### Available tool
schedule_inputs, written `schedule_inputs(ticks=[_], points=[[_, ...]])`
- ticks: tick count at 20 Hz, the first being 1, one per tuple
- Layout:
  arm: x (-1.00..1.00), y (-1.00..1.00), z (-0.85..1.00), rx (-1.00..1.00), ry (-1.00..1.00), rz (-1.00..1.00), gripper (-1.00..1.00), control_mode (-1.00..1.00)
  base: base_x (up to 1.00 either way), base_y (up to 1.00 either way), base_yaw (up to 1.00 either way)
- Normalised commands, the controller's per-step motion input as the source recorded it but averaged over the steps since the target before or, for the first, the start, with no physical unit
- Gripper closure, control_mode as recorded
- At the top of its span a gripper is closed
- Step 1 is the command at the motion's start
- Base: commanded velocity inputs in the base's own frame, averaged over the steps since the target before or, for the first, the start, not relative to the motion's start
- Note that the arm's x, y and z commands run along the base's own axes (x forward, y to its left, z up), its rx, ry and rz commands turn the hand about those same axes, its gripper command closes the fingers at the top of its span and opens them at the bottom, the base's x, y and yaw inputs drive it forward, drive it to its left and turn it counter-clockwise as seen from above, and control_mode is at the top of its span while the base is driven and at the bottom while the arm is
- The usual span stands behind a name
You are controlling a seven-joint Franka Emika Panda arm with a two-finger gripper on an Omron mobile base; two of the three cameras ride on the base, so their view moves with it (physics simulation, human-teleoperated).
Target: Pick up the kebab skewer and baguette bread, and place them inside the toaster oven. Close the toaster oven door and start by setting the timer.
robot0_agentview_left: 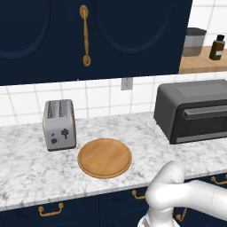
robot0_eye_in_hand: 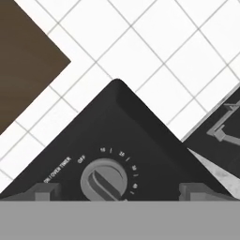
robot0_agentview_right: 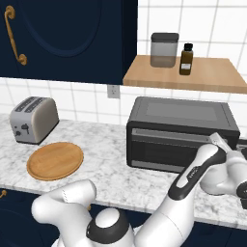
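Two dark fingertips (robot0_eye_in_hand: 47, 191) are poking up at the bottom of the hand view, standing wide apart with nothing between them, so the gripper (robot0_eye_in_hand: 119, 192) is sitting open. Right between them, the round timer knob (robot0_eye_in_hand: 103, 180) is showing very close, with little numbers curving around it on the black panel of the toaster oven (robot0_eye_in_hand: 117, 136). White wall tiles (robot0_eye_in_hand: 154, 47) are filling the space behind it. From the right base view, the white arm is reaching out to the right end of the toaster oven (robot0_agentview_right: 181, 132), which is sitting on the marble counter (robot0_agentview_right: 106, 159) with the toaster oven door (robot0_agentview_right: 169, 144) looking shut. A round wooden board (robot0_agentview_right: 54, 160) is lying on the counter near a small silver toaster (robot0_agentview_right: 33, 119) with 2 slots. A wooden shelf (robot0_agentview_right: 212, 72) above the oven is holding a grey jar (robot0_agentview_right: 164, 49) and a brown bottle (robot0_agentview_right: 186, 59). The skewer and bread are hidden from the cameras.
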Motion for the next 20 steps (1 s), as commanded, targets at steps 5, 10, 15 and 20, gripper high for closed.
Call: schedule_inputs(ticks=[5,10,15,20], points=[[0.08,0.0,0.01,0.0,0.0,0.0,-1.0,-1.0,0.0,0.0,0.0],[0.12,0.06,0.06,0.0,0.0,0.0,-1.0,-1.0,0.0,0.0,0.0],[0.0,0.01,0.08,0.0,0.0,0.0,-1.0,-1.0,0.0,0.0,0.0],[-0.01,0.0,0.1,0.0,0.0,0.0,-1.0,-1.0,0.0,0.0,0.0]])
